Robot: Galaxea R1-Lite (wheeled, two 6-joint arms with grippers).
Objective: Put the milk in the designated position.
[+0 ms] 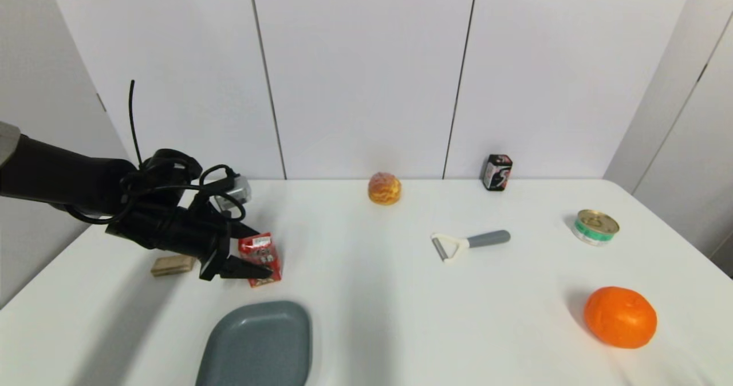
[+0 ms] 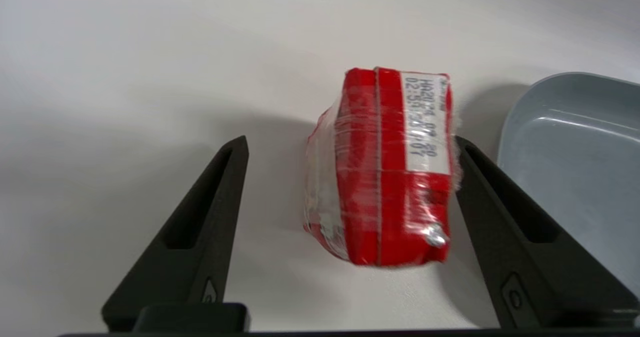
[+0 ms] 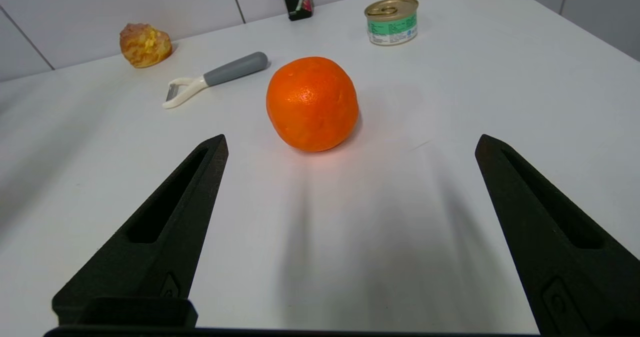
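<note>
Milk (image 1: 260, 258) stood on the white table (image 1: 366, 294) just behind the grey plate (image 1: 257, 346), between the spread fingers of the left gripper (image 1: 252, 254), which pinched nothing. In the left wrist view the carton (image 2: 380, 167) sat off centre, touching or nearly touching the finger (image 2: 505, 217) on the plate's side, with a clear gap to the other. A good grasp would probably mean shifting the gripper toward the plate until the carton was centred, then closing gently on its narrow sides, since the clear wrap looked slippery and the box soft. The right gripper (image 3: 350, 227) hung idle and wide open near the orange (image 3: 312, 103), far from the plate. The carton's front face was turned away, its printed date blurred, and the plate was cut off by the picture edge; no marked spot for the milk was visible, so the plate was only my guess
</note>
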